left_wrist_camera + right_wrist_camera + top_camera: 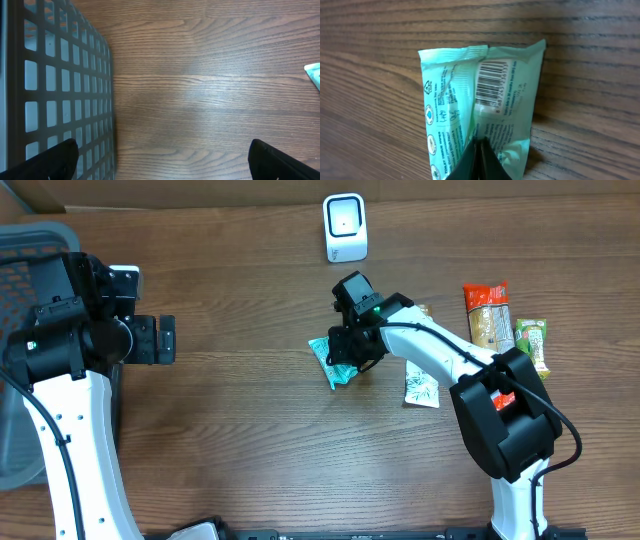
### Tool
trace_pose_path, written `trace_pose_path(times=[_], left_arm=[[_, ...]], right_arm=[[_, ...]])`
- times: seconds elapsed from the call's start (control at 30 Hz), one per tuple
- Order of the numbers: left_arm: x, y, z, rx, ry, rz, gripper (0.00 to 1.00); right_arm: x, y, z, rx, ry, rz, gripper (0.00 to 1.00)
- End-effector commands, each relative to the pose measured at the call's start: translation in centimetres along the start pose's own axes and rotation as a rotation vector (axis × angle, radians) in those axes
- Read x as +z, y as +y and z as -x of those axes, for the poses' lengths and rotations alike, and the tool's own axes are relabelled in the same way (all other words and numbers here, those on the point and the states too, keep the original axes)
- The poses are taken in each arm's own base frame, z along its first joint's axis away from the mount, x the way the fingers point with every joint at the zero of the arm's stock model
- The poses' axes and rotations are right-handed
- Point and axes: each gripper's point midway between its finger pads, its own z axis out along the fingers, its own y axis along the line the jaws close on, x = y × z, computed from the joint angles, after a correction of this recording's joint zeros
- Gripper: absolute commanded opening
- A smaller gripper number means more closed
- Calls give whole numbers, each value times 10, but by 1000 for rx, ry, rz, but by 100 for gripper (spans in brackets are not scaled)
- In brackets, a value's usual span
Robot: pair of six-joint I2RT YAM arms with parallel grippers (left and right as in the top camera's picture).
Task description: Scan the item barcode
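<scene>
On the brown wood-grain table (250,450), near the white box-shaped scanner (345,227), the mint-green plastic sachet (450,100) looks light, soft and slippery; the right gripper (479,155) is pinched shut on its end, clear of the barcode (492,82).

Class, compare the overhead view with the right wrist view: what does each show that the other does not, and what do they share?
Only overhead: the white scanner, the grey basket and the open left end effector. Only right wrist: the barcode printed on the green packet. Both: the green packet, pinched by the shut right end effector, and the wooden table.
</scene>
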Motion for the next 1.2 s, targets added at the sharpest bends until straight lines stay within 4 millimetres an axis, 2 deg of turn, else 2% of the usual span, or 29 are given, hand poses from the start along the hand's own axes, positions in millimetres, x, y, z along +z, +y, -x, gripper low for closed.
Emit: trace_pose_path(times=[0.0,0.13,0.17,0.27,0.37,0.47,0.57,0.63,0.73,0.83,1.07,1.17], left_arm=[[-4,0,2,12,-13,-3,100],[-4,0,2,12,-13,-3,100],[-4,0,2,12,-13,-3,100],[-4,0,2,12,-13,-3,100],[-4,0,2,12,-13,-3,99],[-4,0,2,12,-13,-3,100],[-4,0,2,12,-13,-3,100],[-4,0,2,12,-13,-3,100],[-4,0,2,12,-13,-3,99],[-4,0,2,12,-13,-3,100],[-4,0,2,12,-13,-3,100],[-4,0,2,12,-13,-3,100]], right_arm=[[28,-29,-24,127,72,-83,6],[29,-32,-24,153,82,-74,46],[28,-32,-24,155,83,-72,52],[28,-33,-22,158,80,-67,53],[26,-30,-17,140,70,-61,48],[11,-21,-2,84,46,-47,41],[-28,-2,24,49,-3,-26,31],[-51,10,34,20,-30,-13,19],[-71,23,38,10,-37,-6,5],[-68,23,26,15,4,-21,4],[-29,16,-25,55,124,-72,4],[-16,9,-41,75,157,-92,4]])
